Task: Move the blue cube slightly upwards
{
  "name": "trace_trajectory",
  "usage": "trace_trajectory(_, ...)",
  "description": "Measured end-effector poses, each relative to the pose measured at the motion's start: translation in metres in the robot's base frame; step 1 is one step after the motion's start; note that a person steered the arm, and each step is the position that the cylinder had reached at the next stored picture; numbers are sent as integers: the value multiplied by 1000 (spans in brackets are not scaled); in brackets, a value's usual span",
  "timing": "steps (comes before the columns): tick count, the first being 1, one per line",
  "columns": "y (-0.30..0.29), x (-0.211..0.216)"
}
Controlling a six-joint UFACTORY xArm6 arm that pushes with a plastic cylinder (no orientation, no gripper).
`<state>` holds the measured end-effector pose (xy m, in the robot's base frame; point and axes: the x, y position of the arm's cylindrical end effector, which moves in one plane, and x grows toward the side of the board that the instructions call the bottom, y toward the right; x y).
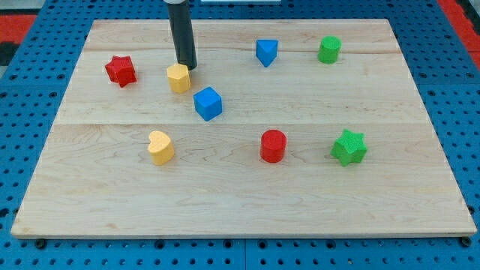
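Observation:
The blue cube [208,103] sits on the wooden board a little left of centre. My tip [187,67] is at the end of the dark rod that comes down from the view's top. It stands just above and to the right of a yellow hexagonal block [178,77], touching or nearly touching it. The tip is above and to the left of the blue cube, about a block's width away from it.
A red star [120,70] lies at the left. A blue triangular block [266,52] and a green cylinder [328,49] lie at the top right. A yellow heart [160,147], a red cylinder [273,145] and a green star [349,147] lie lower down.

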<state>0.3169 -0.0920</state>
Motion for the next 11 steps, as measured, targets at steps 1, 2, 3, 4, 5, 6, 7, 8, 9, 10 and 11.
trace_trajectory(1, 0, 30)
trace_trajectory(2, -26, 41)
trace_trajectory(3, -23, 75)
trace_trajectory(4, -16, 110)
trace_trajectory(5, 14, 118)
trace_trajectory(6, 69, 116)
trace_trajectory(7, 111, 103)
trace_trajectory(8, 98, 86)
trace_trajectory(9, 80, 122)
trace_trajectory(10, 38, 122)
trace_trajectory(11, 36, 90)
